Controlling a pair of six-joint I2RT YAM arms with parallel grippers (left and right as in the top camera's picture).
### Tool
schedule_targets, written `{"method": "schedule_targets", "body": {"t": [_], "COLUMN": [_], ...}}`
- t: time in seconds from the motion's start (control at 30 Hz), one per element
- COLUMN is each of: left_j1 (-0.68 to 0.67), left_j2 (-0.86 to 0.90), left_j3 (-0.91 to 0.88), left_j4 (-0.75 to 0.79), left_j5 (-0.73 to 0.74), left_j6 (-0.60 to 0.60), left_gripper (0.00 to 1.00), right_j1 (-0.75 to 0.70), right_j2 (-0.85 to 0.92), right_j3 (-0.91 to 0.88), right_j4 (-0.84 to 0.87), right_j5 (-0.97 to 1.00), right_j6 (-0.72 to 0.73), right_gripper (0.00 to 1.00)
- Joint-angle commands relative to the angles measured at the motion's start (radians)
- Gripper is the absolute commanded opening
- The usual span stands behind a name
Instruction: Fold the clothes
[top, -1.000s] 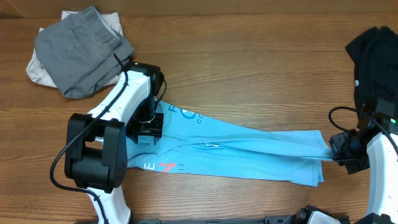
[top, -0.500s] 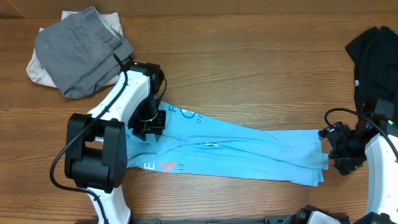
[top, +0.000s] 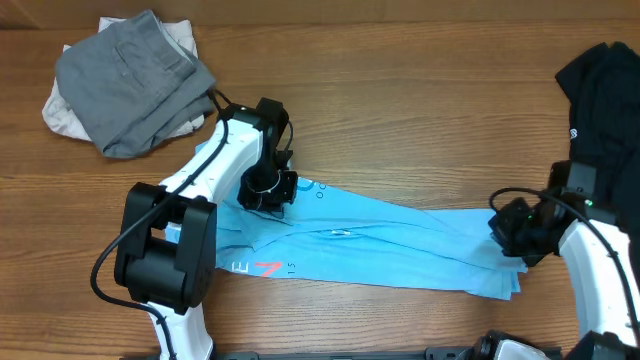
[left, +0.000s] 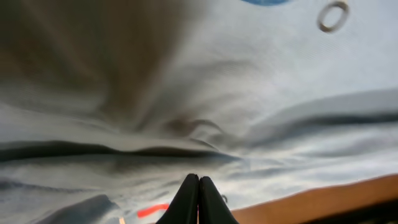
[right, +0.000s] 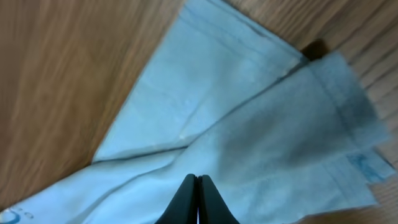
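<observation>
Light blue T-shirt (top: 400, 240) is lying stretched in a long band across the wooden table (top: 400, 100). Left gripper (left: 199, 188) is hovering over its left part near the print with jaws closed; can't tell if cloth is pinched. Right gripper (right: 198, 188) is hovering over the shirt's right end, jaws closed too. Grey garment (top: 130, 80) is lying far left and black garment (top: 600, 90) far right.

Both arms are white tubular links with black joint housings: the left arm (top: 215, 165) has a boxy black block at 7 o'clock with a looped cable (top: 97, 275), the right arm (top: 590, 268) at 4 o'clock carries an arched cable (top: 515, 191), and both end in tapered black fingers (left: 188, 200).
</observation>
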Motion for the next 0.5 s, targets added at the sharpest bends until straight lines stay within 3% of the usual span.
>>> {"method": "schedule_targets", "body": {"t": [0.0, 0.47], "left_j1": [0.028, 0.179], "left_j2": [-0.015, -0.006], "left_j3": [-0.052, -0.211], "left_j4": [0.02, 0.139], "left_j5": [-0.028, -0.047], "left_j6": [-0.043, -0.063], "left_gripper": [0.04, 0.04], "right_j1": [0.005, 0.005], "right_j2": [0.027, 0.2], "right_j3": [-0.048, -0.119], "right_j4": [0.041, 0.197], "right_j5": [-0.008, -0.042], "right_j6": [-0.003, 0.005], "right_gripper": [0.04, 0.04]}}
